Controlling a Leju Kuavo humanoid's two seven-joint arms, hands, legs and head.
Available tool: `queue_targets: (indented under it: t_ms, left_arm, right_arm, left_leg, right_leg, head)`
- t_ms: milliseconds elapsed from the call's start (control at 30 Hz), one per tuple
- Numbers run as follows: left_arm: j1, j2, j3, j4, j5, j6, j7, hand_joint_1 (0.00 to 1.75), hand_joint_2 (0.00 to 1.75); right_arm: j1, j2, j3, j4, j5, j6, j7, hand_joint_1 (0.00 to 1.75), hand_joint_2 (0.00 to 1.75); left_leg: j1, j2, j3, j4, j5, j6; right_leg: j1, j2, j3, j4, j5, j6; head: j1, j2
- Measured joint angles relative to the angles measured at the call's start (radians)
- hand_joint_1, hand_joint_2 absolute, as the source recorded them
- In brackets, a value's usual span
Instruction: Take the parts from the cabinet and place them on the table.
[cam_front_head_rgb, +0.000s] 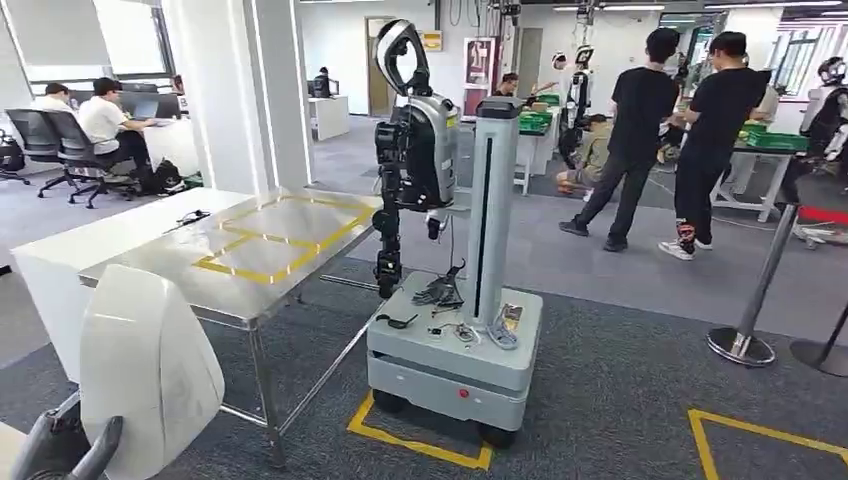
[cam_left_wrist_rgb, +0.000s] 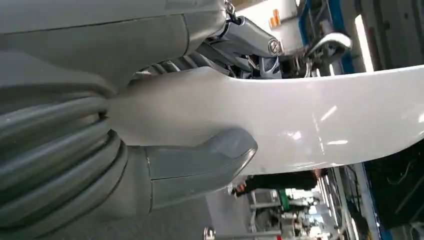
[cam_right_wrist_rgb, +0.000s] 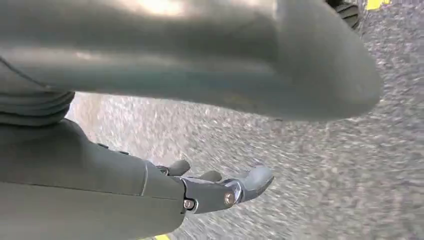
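Observation:
A large white curved shell part (cam_front_head_rgb: 150, 370) stands upright at the lower left of the head view, with my left hand (cam_front_head_rgb: 65, 445) gripping it from below. In the left wrist view the grey thumb (cam_left_wrist_rgb: 195, 160) presses against the glossy white part (cam_left_wrist_rgb: 300, 115). The steel table (cam_front_head_rgb: 150, 265), marked with yellow tape squares, is just ahead of the part and to its right. My right hand (cam_right_wrist_rgb: 220, 187) hangs over grey carpet with its fingers apart and nothing in it.
A wheeled grey base (cam_front_head_rgb: 455, 340) carrying a tower and another robot torso stands right of the table, with cables on its deck. Two people (cam_front_head_rgb: 640, 130) stand at the back right. A stanchion (cam_front_head_rgb: 745, 340) is on the right, and seated people (cam_front_head_rgb: 105, 120) at the back left.

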Motion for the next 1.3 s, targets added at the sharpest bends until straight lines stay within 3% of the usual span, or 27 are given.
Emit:
queue_targets:
  t_ms: [33, 133, 167, 233, 267, 333, 367, 400, 467, 500, 533, 567, 667, 700, 733, 767, 833, 867, 900, 967, 1000, 1033, 1167, 1200, 1233, 1267, 1300]
  left_arm:
    - [0.001, 0.0, 0.002, -0.002, 0.002, 0.002, 0.0, 1.75, 1.75]
    - [0.034, 0.011, 0.019, -0.03, 0.01, 0.015, 0.001, 1.75, 1.75]
    - [0.044, 0.018, 0.028, -0.041, 0.011, 0.019, 0.001, 1.75, 1.75]
    - [0.053, 0.027, 0.052, -0.058, 0.014, 0.027, 0.0, 1.75, 1.75]
    - [0.05, 0.026, 0.062, -0.066, 0.016, 0.029, 0.002, 1.75, 1.75]
    - [0.05, 0.027, 0.075, -0.071, 0.02, 0.031, 0.008, 1.75, 1.75]
    - [0.05, 0.029, 0.081, -0.071, 0.022, 0.031, 0.01, 1.75, 1.75]
    - [0.051, 0.032, 0.087, -0.072, 0.024, 0.035, 0.01, 1.75, 1.75]
    - [0.053, 0.044, 0.107, -0.082, 0.03, 0.037, 0.007, 1.75, 1.75]
    - [0.054, 0.048, 0.117, -0.087, 0.032, 0.037, 0.003, 1.75, 1.75]
    - [0.052, 0.048, 0.126, -0.089, 0.033, 0.038, 0.001, 1.75, 1.75]
    - [0.059, 0.05, 0.134, -0.095, 0.034, 0.038, 0.0, 1.75, 1.75]
    - [0.072, 0.06, 0.155, -0.101, 0.034, 0.039, 0.0, 1.75, 1.75]
    - [0.073, 0.062, 0.158, -0.107, 0.034, 0.039, 0.0, 1.75, 1.75]
    - [0.071, 0.064, 0.163, -0.111, 0.034, 0.039, 0.0, 1.75, 1.75]
    - [0.071, 0.064, 0.163, -0.113, 0.034, 0.039, 0.0, 1.75, 1.75]
    - [0.075, 0.063, 0.163, -0.113, 0.034, 0.039, 0.0, 1.75, 1.75]
    - [0.078, 0.063, 0.163, -0.113, 0.034, 0.039, 0.0, 1.75, 1.75]
    - [0.079, 0.063, 0.164, -0.113, 0.034, 0.039, 0.0, 1.75, 1.75]
    - [0.079, 0.064, 0.166, -0.116, 0.034, 0.039, 0.0, 1.75, 1.75]
    - [0.079, 0.064, 0.167, -0.122, 0.033, 0.04, 0.0, 1.75, 1.75]
    - [0.08, 0.064, 0.167, -0.124, 0.033, 0.042, 0.0, 1.75, 1.75]
    - [0.099, 0.067, 0.174, -0.142, 0.031, 0.05, 0.006, 1.75, 1.75]
    - [0.106, 0.071, 0.177, -0.147, 0.031, 0.051, 0.008, 1.75, 1.75]
    - [0.104, 0.074, 0.182, -0.15, 0.031, 0.052, 0.006, 1.75, 1.75]
    - [0.101, 0.074, 0.182, -0.151, 0.029, 0.053, 0.009, 1.75, 1.75]
    - [0.104, 0.073, 0.181, -0.151, 0.029, 0.053, 0.009, 1.75, 1.75]
  right_arm:
    - [0.0, -0.004, 0.0, 0.0, 0.002, 0.0, -0.001, 0.0, 0.0]
    - [-0.003, -0.004, 0.004, 0.0, 0.018, 0.0, -0.008, 0.0, 0.0]
    - [-0.002, -0.004, 0.007, 0.0, 0.02, 0.0, -0.008, 0.0, 0.0]
    - [-0.001, -0.003, 0.009, 0.0, 0.019, 0.0, -0.009, 0.0, 0.0]
    - [0.001, -0.003, 0.009, 0.0, 0.018, 0.0, -0.008, 0.0, 0.0]
    - [0.003, -0.003, 0.009, 0.0, 0.011, -0.001, -0.008, 0.0, 0.0]
    - [0.003, -0.002, 0.009, 0.0, 0.01, -0.001, -0.008, 0.0, 0.0]
    - [0.002, 0.0, 0.009, 0.0, 0.01, -0.001, -0.007, 0.0, 0.0]
    - [0.001, 0.007, 0.009, 0.0, 0.01, -0.002, -0.002, 0.0, 0.0]
    - [0.001, 0.009, 0.009, 0.0, 0.01, -0.002, 0.001, 0.0, 0.0]
    - [0.0, 0.008, 0.009, 0.0, 0.01, -0.003, 0.002, 0.0, 0.0]
    - [0.0, 0.01, 0.009, 0.0, 0.01, -0.003, 0.002, 0.0, 0.0]
    - [-0.004, 0.011, 0.009, 0.0, 0.01, -0.003, -0.008, 0.0, 0.0]
    - [-0.008, 0.011, 0.009, 0.0, 0.01, -0.003, -0.012, 0.0, 0.0]
    - [-0.008, 0.011, 0.009, 0.0, 0.01, -0.003, -0.013, 0.0, 0.0]
    - [-0.008, 0.012, 0.009, 0.0, 0.01, -0.003, -0.013, 0.0, 0.0]
    - [-0.006, 0.012, 0.009, 0.0, 0.01, -0.003, -0.013, 0.0, 0.0]
    - [-0.004, 0.012, 0.009, 0.0, 0.01, -0.003, -0.012, 0.0, 0.0]
    - [-0.003, 0.012, 0.009, 0.0, 0.01, -0.003, -0.013, 0.0, 0.0]
    - [-0.003, 0.012, 0.009, 0.0, 0.01, -0.003, -0.012, 0.0, 0.0]
    - [-0.004, 0.012, 0.009, 0.0, 0.01, -0.003, -0.011, 0.0, 0.0]
    - [-0.003, 0.008, 0.009, 0.0, 0.01, -0.003, -0.009, 0.0, 0.0]
    - [-0.007, 0.012, 0.009, 0.0, 0.01, -0.002, -0.005, 0.0, 0.0]
    - [-0.008, 0.015, 0.009, 0.0, 0.01, 0.001, -0.005, 0.0, 0.0]
    - [-0.007, 0.014, 0.009, 0.0, 0.01, 0.0, -0.005, 0.0, 0.0]
    - [-0.005, 0.014, 0.009, 0.0, 0.01, 0.0, -0.004, 0.0, 0.0]
    - [-0.003, 0.014, 0.009, 0.0, 0.01, 0.0, -0.003, 0.0, 0.0]
  left_leg:
    - [-0.006, -0.011, -0.006, 0.002, -0.001, -0.009]
    - [0.004, -0.05, -0.011, -0.012, 0.012, -0.033]
    - [0.003, -0.063, -0.018, -0.015, 0.015, -0.041]
    - [-0.004, 0.053, -0.048, 0.048, -0.031, -0.04]
    - [-0.005, 0.085, -0.086, 0.127, -0.075, -0.042]
    - [-0.003, 0.103, -0.147, 0.266, -0.131, -0.048]
    - [-0.002, 0.106, -0.152, 0.285, -0.128, -0.051]
    - [0.001, 0.11, -0.133, 0.257, -0.105, -0.054]
    - [0.005, 0.135, -0.038, 0.095, -0.03, -0.061]
    - [0.006, 0.176, 0.007, 0.019, -0.01, -0.063]
    - [-0.004, 0.193, 0.017, 0.005, -0.023, -0.052]
    - [-0.002, 0.173, 0.012, 0.005, -0.018, -0.034]
    - [-0.003, 0.136, 0.005, 0.005, -0.016, -0.015]
    - [0.004, 0.124, 0.006, 0.003, -0.012, -0.008]
    - [0.006, 0.114, 0.005, 0.003, -0.011, -0.004]
    - [0.006, 0.104, 0.003, 0.003, -0.01, -0.001]
    - [0.004, 0.079, -0.001, 0.004, -0.009, 0.003]
    - [0.002, 0.063, -0.001, 0.004, -0.008, 0.004]
    - [0.0, 0.049, -0.001, 0.004, -0.008, 0.004]
    - [-0.002, 0.017, 0.0, 0.004, -0.006, 0.002]
    - [-0.002, 0.004, 0.001, 0.004, -0.004, 0.0]
    - [-0.001, -0.005, -0.003, 0.004, -0.002, -0.005]
    - [0.009, -0.059, -0.012, -0.012, 0.013, -0.037]
    - [0.008, -0.028, -0.017, -0.004, 0.011, -0.035]
    - [-0.001, 0.046, -0.029, 0.02, -0.012, -0.039]
    - [-0.001, 0.084, -0.059, 0.08, -0.052, -0.044]
    - [0.001, 0.099, -0.092, 0.155, -0.09, -0.048]
  right_leg:
    - [-0.002, 0.024, 0.008, -0.017, -0.01, -0.001]
    - [0.006, -0.018, 0.009, -0.019, -0.006, -0.005]
    - [-0.005, -0.033, 0.019, -0.036, 0.005, -0.012]
    - [-0.003, -0.062, 0.024, -0.049, 0.013, -0.025]
    - [-0.001, -0.08, 0.023, -0.049, 0.012, -0.026]
    - [0.001, -0.115, 0.022, -0.047, 0.008, -0.029]
    - [0.001, -0.13, 0.022, -0.046, 0.007, -0.029]
    - [-0.001, -0.146, 0.022, -0.045, 0.005, -0.026]
    - [-0.004, -0.174, 0.023, -0.037, -0.002, -0.018]
    - [-0.003, -0.184, 0.023, -0.028, -0.007, -0.012]
    - [0.005, -0.193, 0.021, -0.02, -0.017, -0.003]
    - [0.005, -0.205, 0.023, -0.02, -0.019, 0.001]
    - [0.004, -0.238, 0.033, -0.022, -0.023, 0.015]
    - [-0.003, -0.204, 0.029, -0.011, -0.034, 0.024]
    - [-0.005, -0.148, 0.015, 0.027, -0.062, 0.028]
    - [-0.005, -0.112, -0.019, 0.1, -0.104, 0.031]
    - [-0.004, -0.091, -0.099, 0.26, -0.167, 0.031]
    - [-0.003, -0.09, -0.122, 0.297, -0.166, 0.028]
    - [-0.001, -0.088, -0.118, 0.28, -0.142, 0.023]
    - [0.006, -0.071, -0.051, 0.125, -0.047, 0.003]
    - [0.009, -0.033, -0.006, 0.028, -0.003, -0.01]
    - [0.006, 0.03, 0.012, -0.013, -0.013, -0.023]
    - [0.017, -0.023, 0.023, -0.03, -0.002, -0.025]
    - [0.005, -0.042, 0.029, -0.051, 0.01, -0.025]
    - [0.006, -0.056, 0.035, -0.059, 0.013, -0.031]
    - [0.007, -0.071, 0.035, -0.06, 0.015, -0.035]
    - [0.008, -0.086, 0.034, -0.059, 0.013, -0.036]
  head:
    - [0.0, 0.0]
    - [0.0, 0.0]
    - [0.0, 0.0]
    - [-0.003, 0.0]
    - [-0.003, 0.0]
    - [-0.003, 0.0]
    - [-0.003, 0.0]
    - [-0.003, 0.0]
    - [-0.003, 0.0]
    - [-0.003, 0.0]
    - [-0.003, 0.0]
    - [-0.003, 0.0]
    - [-0.003, 0.0]
    - [-0.003, 0.0]
    - [-0.003, 0.0]
    - [-0.002, 0.0]
    - [-0.002, 0.0]
    - [-0.002, 0.0]
    - [-0.003, 0.0]
    - [-0.003, 0.0]
    - [-0.002, 0.0]
    - [-0.004, 0.0]
    - [-0.002, 0.0]
    - [-0.003, 0.0]
    - [-0.004, 0.0]
    - [-0.004, 0.0]
    - [-0.005, 0.0]
